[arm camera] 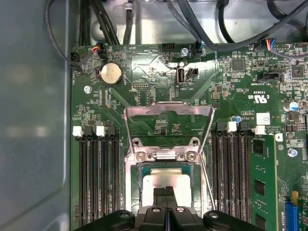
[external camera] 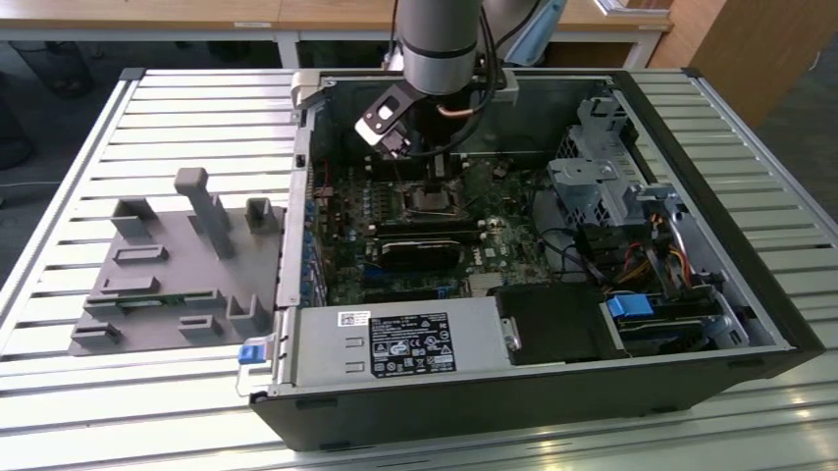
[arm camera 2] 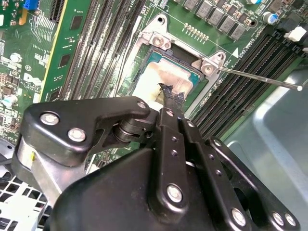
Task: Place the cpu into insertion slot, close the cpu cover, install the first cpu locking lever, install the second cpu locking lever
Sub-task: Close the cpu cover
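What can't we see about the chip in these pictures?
1. First wrist view: the gripper covers one edge of the cpu.
2. Second wrist view: the gripper's dark tip hides whether it touches the cpu or hovers over it.
3. Exterior view: the insertion slot is too small to show if the cpu sits flat.

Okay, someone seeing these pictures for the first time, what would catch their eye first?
In the exterior view, the arm reaches down into an open computer case on a slatted table. In both wrist views, its shut fingers sit right at the cpu, which lies in the slot. The cover is flipped open and a thin lever sticks out free.
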